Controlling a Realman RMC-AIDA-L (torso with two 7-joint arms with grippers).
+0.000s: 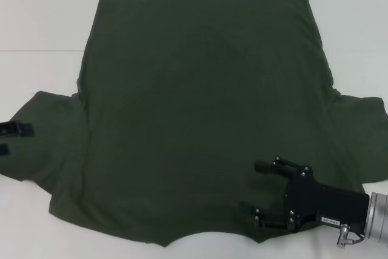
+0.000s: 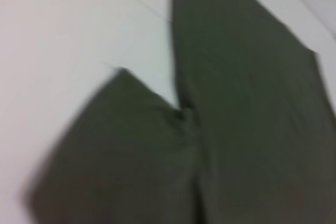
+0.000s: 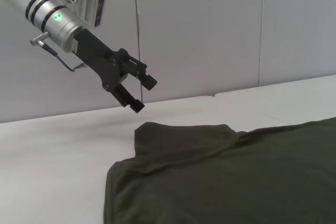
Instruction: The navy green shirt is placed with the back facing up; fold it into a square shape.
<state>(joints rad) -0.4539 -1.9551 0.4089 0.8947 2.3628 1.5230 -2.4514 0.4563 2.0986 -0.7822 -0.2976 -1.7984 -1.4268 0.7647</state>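
The navy green shirt (image 1: pixel 200 107) lies flat on the white surface (image 1: pixel 36 16), both sleeves out, while the spread left hand (image 1: pixel 13 139) and spread right hand (image 1: pixel 262 195) hover over it, likely poised for the 1st fold

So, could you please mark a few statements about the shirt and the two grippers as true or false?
1. The navy green shirt lies spread out flat, with no fold made yet. True.
2. The right gripper is shut on a sleeve. False: its jaws are open, and it is over the shirt's body close to the near edge.
3. The left gripper is at the sleeve on the robot's left side. True; the right wrist view shows it open above that sleeve.
4. The shirt carries a large white print. False: the fabric is plain.
5. The shirt lies on a white table. True.
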